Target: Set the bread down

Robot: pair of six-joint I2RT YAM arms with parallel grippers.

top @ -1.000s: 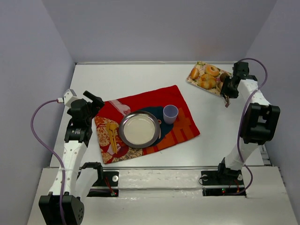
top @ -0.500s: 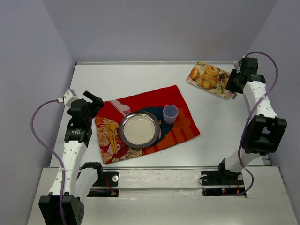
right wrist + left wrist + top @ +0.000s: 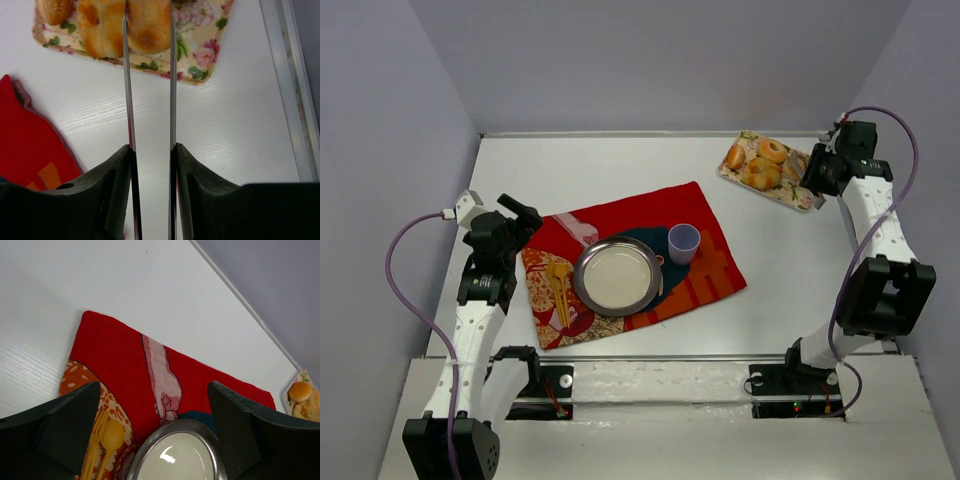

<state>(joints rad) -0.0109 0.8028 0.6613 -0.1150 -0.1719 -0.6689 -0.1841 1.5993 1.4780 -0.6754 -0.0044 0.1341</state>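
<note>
Several golden bread rolls lie on a floral tray (image 3: pixel 803 196) at the back right; it also shows in the right wrist view (image 3: pixel 200 55). My right gripper (image 3: pixel 819 172) (image 3: pixel 151 150) is shut on metal tongs (image 3: pixel 128 100). Their two thin blades reach over the tray's near edge and straddle one roll (image 3: pixel 149 30), with a gap between them. A silver plate (image 3: pixel 582 258) sits empty on the red cloth (image 3: pixel 715 270). My left gripper (image 3: pixel 523 215) (image 3: pixel 152 390) is open and empty over the cloth's left part, left of the plate (image 3: pixel 170 429).
A lilac cup (image 3: pixel 683 242) stands on the cloth right of the plate. A yellow spoon and fork (image 3: pixel 559 285) (image 3: pixel 107 440) lie left of the plate. The table's raised right rail (image 3: pixel 287 75) runs close beside the tray.
My right arm has risen, lifting the tongs at the tray's right end. The left arm has not moved.
</note>
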